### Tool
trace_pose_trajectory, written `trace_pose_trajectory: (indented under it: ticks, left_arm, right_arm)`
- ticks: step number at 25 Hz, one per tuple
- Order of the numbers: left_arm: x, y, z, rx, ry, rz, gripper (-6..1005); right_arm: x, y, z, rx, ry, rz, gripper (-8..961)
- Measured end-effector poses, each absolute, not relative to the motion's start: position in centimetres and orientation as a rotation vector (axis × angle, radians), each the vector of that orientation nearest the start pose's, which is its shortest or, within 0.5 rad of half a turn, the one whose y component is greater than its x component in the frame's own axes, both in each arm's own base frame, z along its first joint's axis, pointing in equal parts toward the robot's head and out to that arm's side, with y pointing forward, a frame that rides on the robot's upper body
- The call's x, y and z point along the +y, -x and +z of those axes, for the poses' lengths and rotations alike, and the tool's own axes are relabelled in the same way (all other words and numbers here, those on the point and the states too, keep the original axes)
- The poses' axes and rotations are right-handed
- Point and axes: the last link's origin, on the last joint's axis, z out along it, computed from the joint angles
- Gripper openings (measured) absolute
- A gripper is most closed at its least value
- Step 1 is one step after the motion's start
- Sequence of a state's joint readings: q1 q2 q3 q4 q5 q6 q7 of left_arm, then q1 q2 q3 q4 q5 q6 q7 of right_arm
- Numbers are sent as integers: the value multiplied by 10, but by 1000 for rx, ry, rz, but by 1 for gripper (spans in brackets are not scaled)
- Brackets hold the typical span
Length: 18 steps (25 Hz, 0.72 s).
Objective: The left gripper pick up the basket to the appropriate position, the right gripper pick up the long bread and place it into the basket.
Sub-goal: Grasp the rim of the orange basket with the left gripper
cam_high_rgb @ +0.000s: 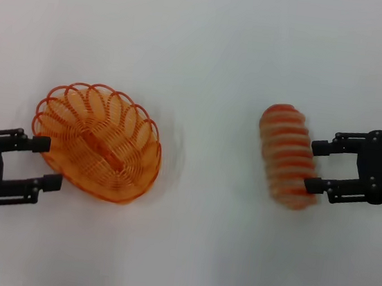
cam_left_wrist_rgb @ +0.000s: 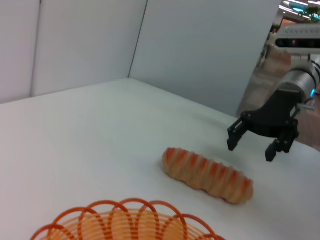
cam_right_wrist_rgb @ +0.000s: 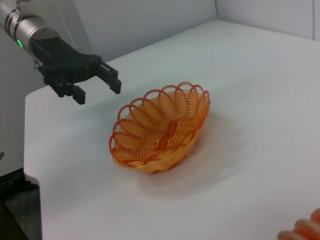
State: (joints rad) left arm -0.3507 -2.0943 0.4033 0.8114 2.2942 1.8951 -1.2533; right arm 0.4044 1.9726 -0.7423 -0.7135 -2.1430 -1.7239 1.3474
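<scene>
The white bench (cam_high_rgb: 211, 34) carries everything here, and apart from the two task objects its surface shows nothing that would block either arm; pale wall panels stand behind it in the wrist views.

The basket (cam_high_rgb: 100, 142) sits on the bench toward the robot's left, tipped a little so its scalloped rim faces up and away. Nothing lies in it. The left claw (cam_high_rgb: 47, 163) is at the basket's near-left edge with its fingers spread apart, one finger at the rim and the other just beside the lower wall (whether either actually touches the wire I cannot tell). That placement is only a point on the way to a pinch on the rim, so the basket can be carried toward the middle.

The long bread (cam_high_rgb: 288, 155) lies flat on the bench to the right, well apart from the basket. The right claw (cam_high_rgb: 319, 166) comes at it from the outer side, fingers open, tips right at the loaf's flank and not yet closed around it. In the left wrist view it hangs just above and behind the loaf.
</scene>
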Motion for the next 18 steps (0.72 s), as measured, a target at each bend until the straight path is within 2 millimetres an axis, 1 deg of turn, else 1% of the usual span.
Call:
trace_pose_trajectory:
  ticks: [4, 8, 14, 16, 18]
  left_arm:
    - [249, 314, 37, -735, 2769, -671, 719]
    - [264, 305, 44, -850, 2702, -750, 719]
    - [298, 299, 63, -1095, 2433, -917, 717]
    - [309, 297, 67, -1180, 2387, -916, 717]
    - [322, 296, 71, -1280, 2345, -864, 717]
  right_arm:
    - [278, -314, 34, 641, 2913, 438, 775]
    - [280, -310, 34, 660, 2909, 441, 775]
    - [284, -305, 35, 672, 2913, 438, 775]
    - [285, -303, 35, 673, 2916, 440, 775]
    - [286, -302, 35, 674, 2917, 442, 775]
